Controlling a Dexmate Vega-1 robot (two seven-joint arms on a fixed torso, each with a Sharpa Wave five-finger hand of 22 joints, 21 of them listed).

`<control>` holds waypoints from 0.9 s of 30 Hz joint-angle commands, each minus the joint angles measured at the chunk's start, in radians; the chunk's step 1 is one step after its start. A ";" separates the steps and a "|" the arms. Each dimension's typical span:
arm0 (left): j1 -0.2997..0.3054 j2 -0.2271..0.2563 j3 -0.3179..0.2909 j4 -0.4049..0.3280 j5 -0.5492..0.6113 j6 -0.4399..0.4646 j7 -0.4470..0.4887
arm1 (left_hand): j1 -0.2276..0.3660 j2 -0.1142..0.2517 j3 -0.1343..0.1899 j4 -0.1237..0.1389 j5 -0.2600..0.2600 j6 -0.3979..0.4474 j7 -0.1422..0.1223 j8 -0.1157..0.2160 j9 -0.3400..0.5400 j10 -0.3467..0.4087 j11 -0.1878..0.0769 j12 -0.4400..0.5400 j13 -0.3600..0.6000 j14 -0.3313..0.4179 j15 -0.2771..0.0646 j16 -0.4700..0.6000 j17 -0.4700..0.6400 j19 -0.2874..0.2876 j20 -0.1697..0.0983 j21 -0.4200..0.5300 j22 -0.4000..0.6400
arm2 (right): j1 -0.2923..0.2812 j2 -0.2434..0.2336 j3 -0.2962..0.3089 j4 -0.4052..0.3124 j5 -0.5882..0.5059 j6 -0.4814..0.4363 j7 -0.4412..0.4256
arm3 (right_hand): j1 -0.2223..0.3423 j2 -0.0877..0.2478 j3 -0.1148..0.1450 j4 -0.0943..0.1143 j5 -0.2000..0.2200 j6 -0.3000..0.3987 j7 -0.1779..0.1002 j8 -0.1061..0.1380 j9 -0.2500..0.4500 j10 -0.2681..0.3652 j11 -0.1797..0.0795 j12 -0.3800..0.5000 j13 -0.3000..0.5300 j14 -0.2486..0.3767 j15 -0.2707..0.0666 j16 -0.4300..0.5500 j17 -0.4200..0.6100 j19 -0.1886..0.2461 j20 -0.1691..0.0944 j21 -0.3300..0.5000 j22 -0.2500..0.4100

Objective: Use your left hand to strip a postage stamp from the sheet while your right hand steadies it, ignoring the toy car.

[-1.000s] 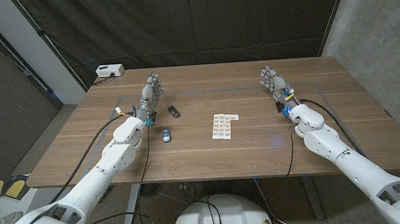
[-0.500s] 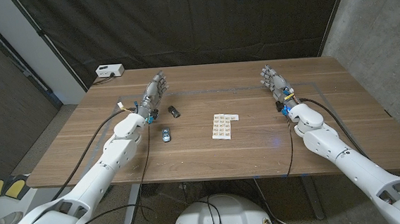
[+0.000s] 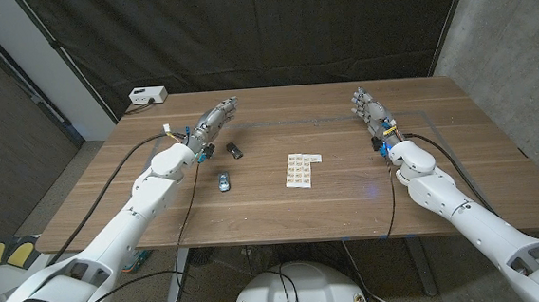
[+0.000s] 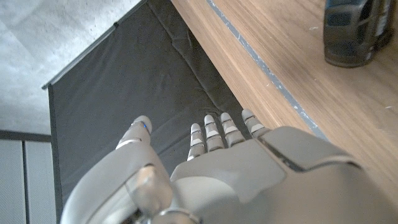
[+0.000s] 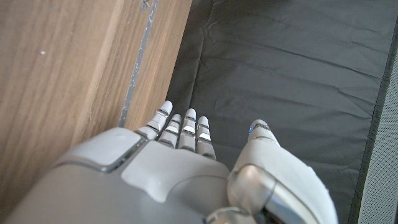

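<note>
A small sheet of postage stamps [image 3: 298,170] lies on the wooden table [image 3: 284,217] near its middle, with a loose white strip at its far right corner. A little blue toy car [image 3: 223,181] sits left of the sheet. My left hand [image 3: 212,122] is raised over the far left of the table, fingers apart and stretched toward the far right, holding nothing. It is well apart from the sheet. My right hand [image 3: 369,112] is held level at the far right, fingers pointing to the far side and spread, holding nothing. Both wrist views show the palm sides of my left hand [image 4: 236,162] and right hand [image 5: 180,162] with straight fingers.
A small black object [image 3: 234,151] lies between my left hand and the car, also seen as a dark object [image 4: 349,31]. A white box [image 3: 147,96] sits on the table's far left corner. A dark curtain hangs behind the table.
My left hand has swung toward the right and turned, its fingers now pointing more to the far right than before. The right hand, sheet and car have stayed put.
</note>
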 commanded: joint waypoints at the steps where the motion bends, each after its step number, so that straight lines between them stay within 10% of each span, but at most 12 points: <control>1: -0.044 0.045 0.053 -0.056 0.190 0.020 -0.009 | 0.057 0.011 0.021 -0.033 -0.007 0.067 0.003 0.022 0.006 0.034 -0.004 0.013 0.007 0.029 -0.007 0.012 0.012 0.020 0.007 0.013 0.004 | -0.025 -0.008 0.004 -0.023 0.006 0.023 -0.017 | 0.010 -0.001 -0.001 -0.007 0.007 0.007 0.000 0.006 0.002 0.006 -0.002 0.006 0.005 -0.001 0.008 0.007 0.004 -0.002 -0.005 -0.004 0.004; 19: -0.085 0.089 0.125 -0.159 0.435 0.082 -0.023 | 0.217 -0.044 0.049 -0.095 -0.008 0.208 -0.065 0.061 0.014 0.017 0.002 0.012 0.039 -0.019 0.025 -0.001 0.036 -0.020 0.020 -0.001 0.007 | -0.053 -0.015 0.006 -0.026 0.019 0.077 -0.017 | 0.008 -0.001 -0.002 -0.011 0.006 0.008 0.000 0.006 0.002 0.007 -0.006 0.007 0.005 0.000 0.007 0.008 0.004 0.000 -0.004 -0.008 0.005; 27: -0.112 0.114 0.165 -0.237 0.564 0.144 -0.068 | 0.247 -0.072 0.043 -0.084 -0.003 0.251 -0.046 0.074 0.017 -0.002 0.011 0.011 0.053 -0.055 0.041 -0.008 0.047 -0.066 0.024 -0.017 0.011 | -0.059 -0.018 0.006 -0.028 0.027 0.093 -0.015 | 0.006 0.000 -0.002 -0.012 0.006 0.008 0.000 0.007 0.002 0.009 -0.006 0.008 0.005 0.000 0.007 0.008 0.004 0.001 -0.003 -0.011 0.005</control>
